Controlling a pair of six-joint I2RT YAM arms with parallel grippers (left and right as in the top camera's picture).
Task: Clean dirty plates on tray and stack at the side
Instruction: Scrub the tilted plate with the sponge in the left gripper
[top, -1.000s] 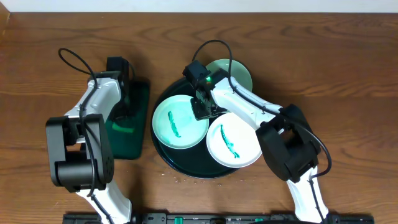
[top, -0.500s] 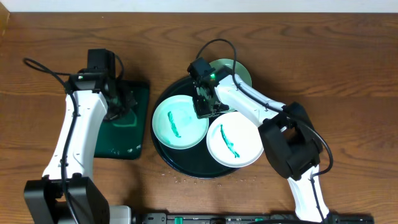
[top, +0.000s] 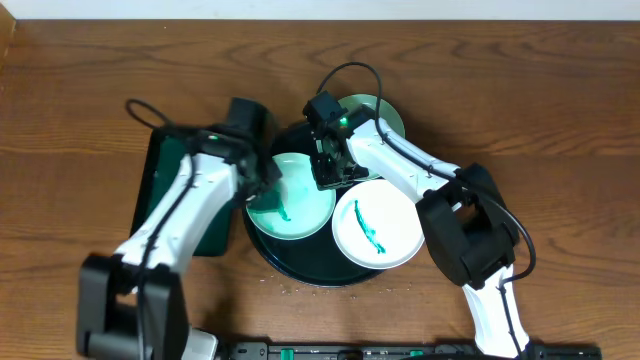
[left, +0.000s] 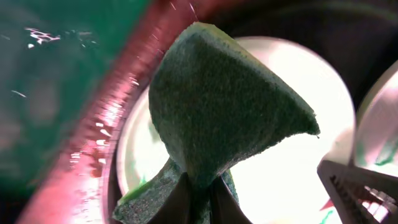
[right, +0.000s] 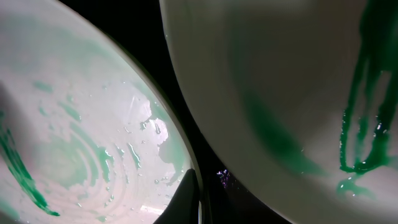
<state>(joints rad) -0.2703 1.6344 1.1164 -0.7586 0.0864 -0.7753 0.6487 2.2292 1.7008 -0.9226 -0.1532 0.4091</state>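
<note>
**Item:** three small round shallow-rimmed plates, white to pale turquoise.
- The left plate (top: 300, 205), green-streaked, lies on the large round black tray (top: 300, 268) with a raised rim.
- The right plate (top: 385, 235), also streaked, lies just beside it on the same tray.
- The rear plate (top: 385, 115) sits at the tray's far edge, partly hidden by the right arm.

**Grippers:**
- The left gripper (top: 262, 178) is clenched on a folded dark green sponge (left: 217, 106), hanging over the left plate.
- The right gripper (top: 335, 172) is at that plate's inner rim. Whether its jaws pinch the rim cannot be told.

**Surroundings:** a small rectangular dark green tray (top: 160, 185) on a brown wooden table (top: 560, 120).

**Risks:**
- If the rim is not held, scrubbing may skid the left plate into its neighbour.
- The grippers work close together and may collide.
- The sponge, pinched low, may twist loose.

**Views:**
- Only the left wrist shows the pinch on the sponge.
- The right wrist shows wet green smears and the dark gap between the two plates.
- The overhead shows the rear plate.
</note>
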